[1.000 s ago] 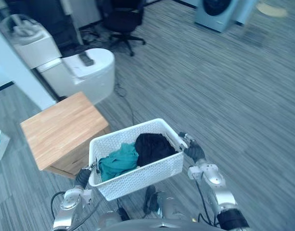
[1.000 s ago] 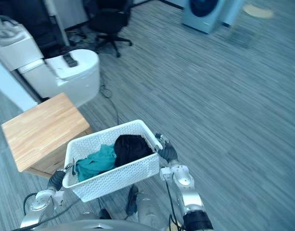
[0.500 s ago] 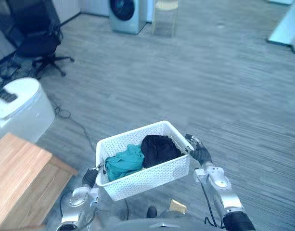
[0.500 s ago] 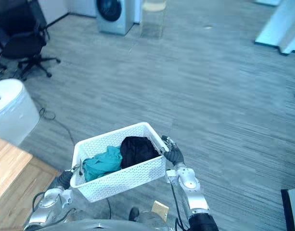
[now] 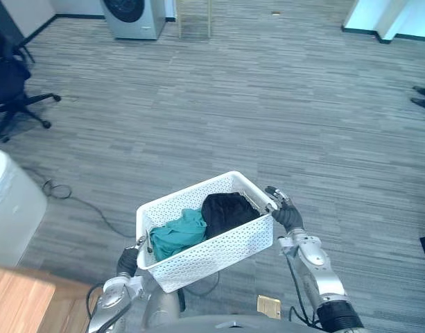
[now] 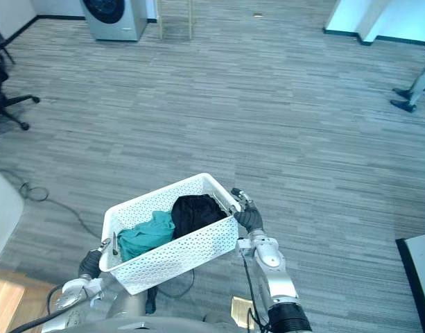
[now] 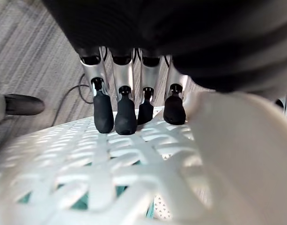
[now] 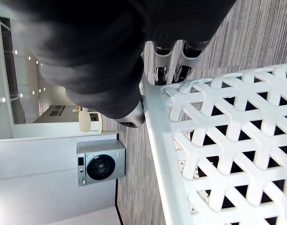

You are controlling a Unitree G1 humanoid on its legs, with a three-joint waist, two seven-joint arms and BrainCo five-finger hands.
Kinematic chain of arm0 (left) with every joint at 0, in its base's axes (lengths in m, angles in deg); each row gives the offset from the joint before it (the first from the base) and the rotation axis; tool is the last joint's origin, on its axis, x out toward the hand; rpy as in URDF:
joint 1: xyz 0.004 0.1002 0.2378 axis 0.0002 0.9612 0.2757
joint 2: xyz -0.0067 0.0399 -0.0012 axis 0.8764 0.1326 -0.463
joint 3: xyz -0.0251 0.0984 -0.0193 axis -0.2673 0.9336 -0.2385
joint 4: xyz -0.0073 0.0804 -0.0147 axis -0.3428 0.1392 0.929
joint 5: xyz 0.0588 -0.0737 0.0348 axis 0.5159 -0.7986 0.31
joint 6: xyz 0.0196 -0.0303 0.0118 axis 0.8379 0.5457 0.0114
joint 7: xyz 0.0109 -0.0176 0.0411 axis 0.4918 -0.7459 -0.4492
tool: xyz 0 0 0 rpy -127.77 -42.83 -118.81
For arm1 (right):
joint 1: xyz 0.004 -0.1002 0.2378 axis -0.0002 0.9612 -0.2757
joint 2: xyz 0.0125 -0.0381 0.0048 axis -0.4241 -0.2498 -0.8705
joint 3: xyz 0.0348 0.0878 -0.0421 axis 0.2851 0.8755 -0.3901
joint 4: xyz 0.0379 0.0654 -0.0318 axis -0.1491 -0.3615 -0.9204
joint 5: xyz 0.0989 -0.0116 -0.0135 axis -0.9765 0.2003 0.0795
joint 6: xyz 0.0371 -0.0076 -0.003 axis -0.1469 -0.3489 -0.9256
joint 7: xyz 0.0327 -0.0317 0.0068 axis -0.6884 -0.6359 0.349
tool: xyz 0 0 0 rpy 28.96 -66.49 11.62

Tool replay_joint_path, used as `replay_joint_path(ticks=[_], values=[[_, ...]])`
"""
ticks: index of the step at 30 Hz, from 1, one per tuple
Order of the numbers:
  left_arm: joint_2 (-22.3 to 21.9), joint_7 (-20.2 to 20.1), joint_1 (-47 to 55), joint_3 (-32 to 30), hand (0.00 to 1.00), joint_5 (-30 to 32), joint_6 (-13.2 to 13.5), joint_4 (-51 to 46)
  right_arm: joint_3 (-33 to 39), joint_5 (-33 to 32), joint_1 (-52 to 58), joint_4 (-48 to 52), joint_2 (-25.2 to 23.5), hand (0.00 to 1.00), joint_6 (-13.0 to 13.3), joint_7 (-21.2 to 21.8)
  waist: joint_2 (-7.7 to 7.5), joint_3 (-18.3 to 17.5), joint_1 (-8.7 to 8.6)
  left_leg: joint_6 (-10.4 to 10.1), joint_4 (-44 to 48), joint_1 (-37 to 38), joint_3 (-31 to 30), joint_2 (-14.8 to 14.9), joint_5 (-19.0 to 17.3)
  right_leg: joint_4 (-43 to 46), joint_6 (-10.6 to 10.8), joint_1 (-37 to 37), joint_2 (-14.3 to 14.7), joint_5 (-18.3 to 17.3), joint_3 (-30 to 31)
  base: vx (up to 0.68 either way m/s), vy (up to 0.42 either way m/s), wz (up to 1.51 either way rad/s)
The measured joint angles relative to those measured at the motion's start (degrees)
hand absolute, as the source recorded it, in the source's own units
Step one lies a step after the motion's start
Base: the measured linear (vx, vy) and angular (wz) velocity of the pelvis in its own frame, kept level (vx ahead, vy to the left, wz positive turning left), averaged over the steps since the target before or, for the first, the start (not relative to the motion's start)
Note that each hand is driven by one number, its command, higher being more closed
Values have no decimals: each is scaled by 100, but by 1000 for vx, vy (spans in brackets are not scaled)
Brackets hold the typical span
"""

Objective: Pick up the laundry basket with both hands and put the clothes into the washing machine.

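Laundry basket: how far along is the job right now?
Done: the laundry basket is lifted, left hand and right hand gripping its ends. In hand: the teal garment and black garment ride inside. Left: reaching the washing machine far across the floor and loading.

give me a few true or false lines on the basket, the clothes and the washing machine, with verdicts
1. The left hand and the right hand hold the laundry basket off the floor. True.
2. The basket is empty. False: a teal garment and a black garment lie in it.
3. The washing machine stands far off across the floor. True.
4. The basket rests on the wooden table. False: it is in the air, apart from it.
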Motion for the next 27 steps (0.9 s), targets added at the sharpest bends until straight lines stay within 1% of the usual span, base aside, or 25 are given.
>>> replay_joint_path(ticks=[1, 2, 3, 4, 5, 6, 7, 8, 10, 11, 12, 13, 14, 15, 16, 17, 18, 19, 20, 21, 22, 24, 25, 26, 27], values=[[64, 21, 5, 0, 100, 1, 0, -16, 9, 1, 105, -10, -55, 100, -2, 2, -54, 16, -14, 182, 417, 217, 139, -176, -474, 1372, 177, -406, -285, 493, -34, 529, 258, 2], [103, 21, 14, 4, 100, 2, -1, -26, 9, 1, 152, -29, -82, 100, -2, 6, -67, 25, -21, 242, 459, 379, 145, -261, -616, 1771, 167, -531, -392, 833, -52, 541, 246, 12], [163, 25, 43, 7, 100, -1, -3, -94, 2, 1, 223, -140, -137, 100, -3, 13, -50, 56, -86, 336, 406, 780, 119, -372, -852, 2440, 112, -612, -500, 1509, -31, 526, 202, 16], [197, 31, 42, 7, 100, -1, -3, -148, -11, 3, 248, -200, -147, 100, -17, 14, -24, 102, -91, 361, 355, 1015, 89, -388, -974, 2750, 111, -649, -499, 1567, -34, 507, 173, 5], [270, 52, 45, -15, 100, -2, -2, -276, -34, 9, 308, -227, -165, 100, -27, 32, 22, 169, -48, 376, 163, 1452, 80, -397, -1152, 3239, -77, -872, -476, 1321, -164, 565, 123, -14], [350, 56, 42, -34, 100, -1, 6, -376, -35, 7, 342, -224, -184, 100, -26, 90, 89, 212, -76, 352, -144, 1868, 48, -394, -1215, 3330, -286, -1188, -437, 1066, -448, 364, 61, -18], [398, 56, 24, -33, 100, -2, 24, -415, -33, 6, 352, -217, -185, 100, -25, 113, 100, 218, -124, 338, -308, 2051, 21, -390, -1227, 3223, -329, -1361, -412, 955, -621, 551, 35, 3], [483, 53, -68, -16, 100, -1, 44, -488, -23, -13, 378, -186, -186, 100, -24, 128, 199, 287, -260, 293, -591, 2340, -86, -378, -1256, 2693, -305, -1709, -327, 819, -861, 473, -24, 36], [551, 50, -283, 72, 100, -2, 64, -492, 83, -22, 406, -149, -194, 100, -25, 133, 207, 332, -467, 199, -923, 2716, -218, -356, -1315, 914, -250, -2042, -254, 972, -1014, 559, -70, 55], [585, 40, -423, 190, 100, -3, 66, -468, 192, -36, 423, -146, -208, 100, -26, 131, 184, 331, -541, 52, -1046, 2934, -318, -347, -1403, -764, -160, -2117, -267, 1512, -1063, 614, -144, 49], [584, 20, -502, 222, 100, -6, 72, -417, 256, -59, 435, -125, -233, 100, -26, 131, 101, 316, -594, -75, -1211, 3203, -372, -369, -1508, -2008, 20, -2157, -361, 1995, -1113, 635, -172, 46], [591, 16, -536, 237, 100, -12, 78, -359, 264, -59, 461, -88, -216, 100, -25, 130, 86, 327, -620, -144, -1309, 3386, -391, -367, -1577, -2202, 68, -2213, -392, 2081, -1161, 716, -215, 44], [577, 15, -490, 253, 100, -23, 77, -284, 270, -57, 651, 62, -210, 100, -28, 127, 56, 263, -646, -251, -1443, 3782, -498, -234, -1763, -2122, -57, -2224, -372, 2086, -1243, 802, -248, 35], [498, 20, -392, 237, 100, -25, 76, -234, 283, -57, 808, 101, -232, 100, -39, 128, 159, 205, -635, -211, -1012, 3849, -537, -29, -1873, -1609, -380, -2306, -194, 2757, -1184, 845, -263, 22], [474, 25, -343, 231, 100, -25, 76, -222, 306, -57, 861, 106, -274, 100, -66, 128, 178, 161, -602, -212, -547, 3687, -533, 97, -1870, -1450, -467, -2324, -138, 2942, -1146, 858, -344, 8], [348, 23, -322, 229, 100, -25, 74, -165, 405, -74, 950, 155, -258, 100, -111, 151, 454, 102, -577, -340, 792, 3146, -589, 506, -1783, -1222, -613, -2246, 108, 2886, -1284, 798, -373, -3], [229, 18, -320, 219, 100, -29, 74, -151, 461, -82, 947, 201, -216, 100, -158, 192, 725, 147, -540, -494, 1975, 2709, -639, 903, -1335, -1152, -710, -2039, 401, 2601, -1407, 937, -427, -20], [100, 9, -290, 175, 100, -80, 49, -84, 482, -193, 987, 313, -161, 100, -252, 202, 927, 203, -459, -625, 3472, 2080, -777, 1329, -64, -1111, -844, -1648, 724, 2301, -1470, 775, -290, -37], [63, 1, -280, 179, 100, -111, 33, -57, 489, -235, 1010, 323, -132, 100, -252, 202, 969, 232, -420, -648, 4178, 1827, -802, 1446, 95, -1116, -859, -1418, 836, 2202, -1488, 774, -234, -46], [31, -36, -237, 224, 100, -118, -1, -38, 543, -273, 1056, 327, -92, 100, -254, 199, 961, 314, -323, -497, 5316, 1380, -859, 1522, -74, -1248, -932, -804, 1001, 1962, -1455, 728, -174, -32], [12, -125, -162, 254, 100, -184, -3, -30, 613, -307, 1102, 362, -98, 100, -243, 198, 855, 385, -318, -268, 5754, 1007, -728, 1478, -356, -1500, -963, -183, 1041, 1822, -1399, 837, -178, -25], [12, -223, -126, 244, 100, -225, 1, -34, 646, -410, 1137, 600, -92, 100, -199, 195, 664, 421, -261, -145, 5352, 469, -242, 1378, -737, -1943, -905, 470, 1017, 1690, -1166, 700, -123, -40], [0, -232, -128, 242, 100, -225, 7, -53, 657, -422, 1100, 758, -84, 100, -100, 195, 612, 388, -191, -143, 4597, 64, 35, 1344, -933, -2127, -865, 684, 1018, 1577, -943, 592, -52, -63], [-14, -234, -126, 228, 100, -225, 16, -58, 655, -432, 1050, 797, -88, 100, -57, 196, 615, 397, -166, -172, 4101, -83, 131, 1317, -978, -2182, -863, 780, 1018, 1499, -857, 461, 4, -64], [-61, -243, -112, 198, 100, -224, 16, -54, 670, -454, 986, 798, -99, 100, 5, 195, 589, 390, -165, -291, 2617, -197, 232, 1133, -905, -2259, -850, 941, 977, 1303, -744, 556, 55, -38]])
